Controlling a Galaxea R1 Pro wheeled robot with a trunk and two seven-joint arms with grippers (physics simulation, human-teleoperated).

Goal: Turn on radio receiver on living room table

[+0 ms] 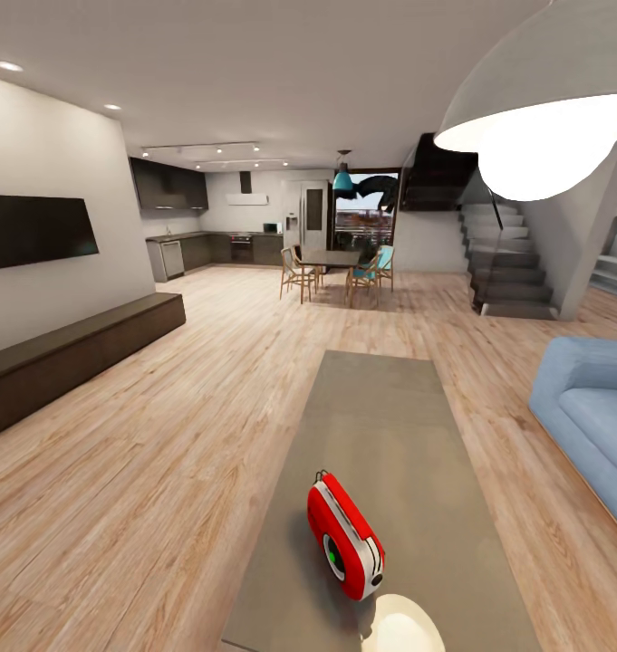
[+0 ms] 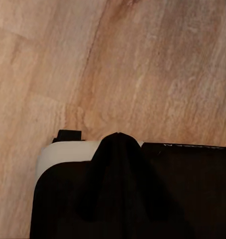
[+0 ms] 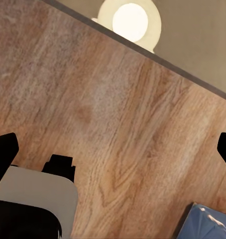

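The red radio receiver point(image 1: 344, 536) stands on the near end of the long grey-taupe table point(image 1: 371, 417), its round dial face turned toward the near left and its thin handle on top. In the right wrist view my right gripper point(image 3: 115, 149) is open, its dark fingertips point(image 3: 4, 152) wide apart at the picture's sides, above the wood floor beside the table point(image 3: 202, 35). My left gripper point(image 2: 118, 142) appears as one dark point with the fingers together, over the floor and the robot's base.
A pale round glowing shape point(image 1: 403, 625) lies on the table just near of the radio and also appears as a round shape point(image 3: 129, 21). Blue sofa point(image 1: 589, 426) on the right, dark low bench point(image 1: 72, 349) and TV point(image 1: 36, 228) on the left, dome lamp point(image 1: 544, 100) overhead.
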